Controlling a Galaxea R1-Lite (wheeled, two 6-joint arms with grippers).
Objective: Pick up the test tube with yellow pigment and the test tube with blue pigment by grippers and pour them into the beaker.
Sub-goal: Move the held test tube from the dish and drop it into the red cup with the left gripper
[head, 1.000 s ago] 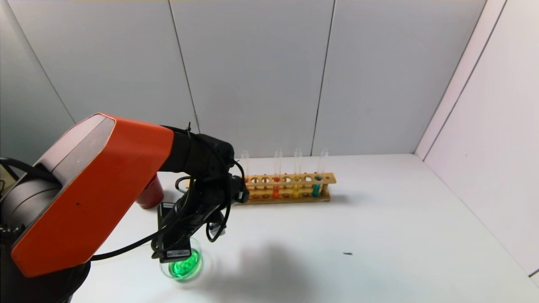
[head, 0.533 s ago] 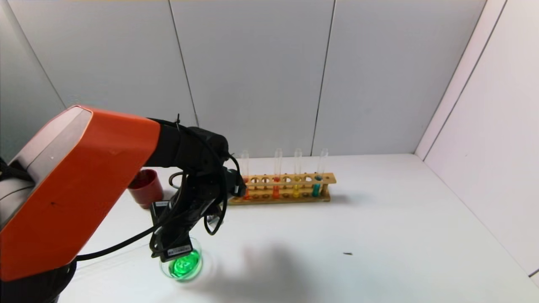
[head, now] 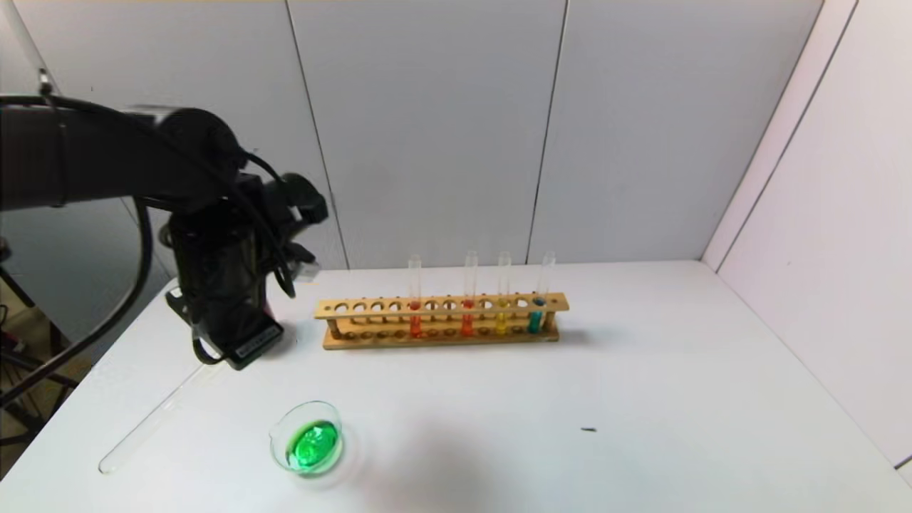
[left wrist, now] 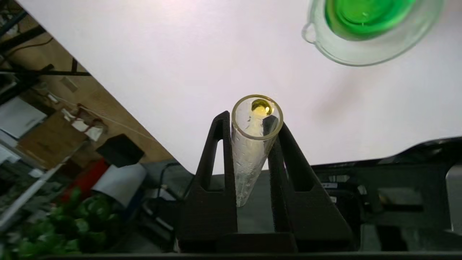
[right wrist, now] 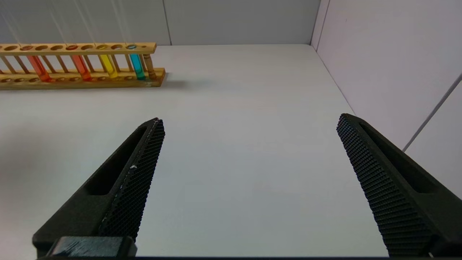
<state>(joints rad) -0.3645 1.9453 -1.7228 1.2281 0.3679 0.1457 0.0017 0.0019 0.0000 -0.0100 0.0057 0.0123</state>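
**Left tool holding an emptied tube; green liquid in the beaker**

While the left tool (left wrist: pixel 252 119) is hanging above the left part of the tabletop (head: pixel 641 370), its two black fingers (left wrist: pixel 220 151) are pressing narrowly against a clear test tube (left wrist: pixel 254 144), gripping it near the open mouth. In the head view the tube's glass body (head: pixel 153 420) is slanting down and toward the robot from under the tool, its round end close to the tabletop's left edge. Only a small yellow drop is remaining inside, seen through the mouth in the left wrist view.

- Beaker (head: pixel 308 445): standing on the tabletop near the robot, to the right of the held tube and apart from it, containing bright green liquid; its pouring lip is also showing in the left wrist view (left wrist: pixel 361 47).
- Wooden rack (head: pixel 442 320): sitting farther back, across the middle of the tabletop, most of its holes unfilled.
- Tubes standing upright in the rack, from left to right: orange (head: pixel 415 313), orange (head: pixel 467 313), yellow (head: pixel 501 313), and blue-teal (head: pixel 536 313) at the right end.
- Right tool (right wrist: pixel 249 166): out of the head view; its own camera is showing the fingers spread wide with nothing between them, hovering over the right part of the tabletop and facing the rack (right wrist: pixel 79 65).
- Small dark speck (head: pixel 588 429): lying on the tabletop, to the right of the beaker and well apart from it.
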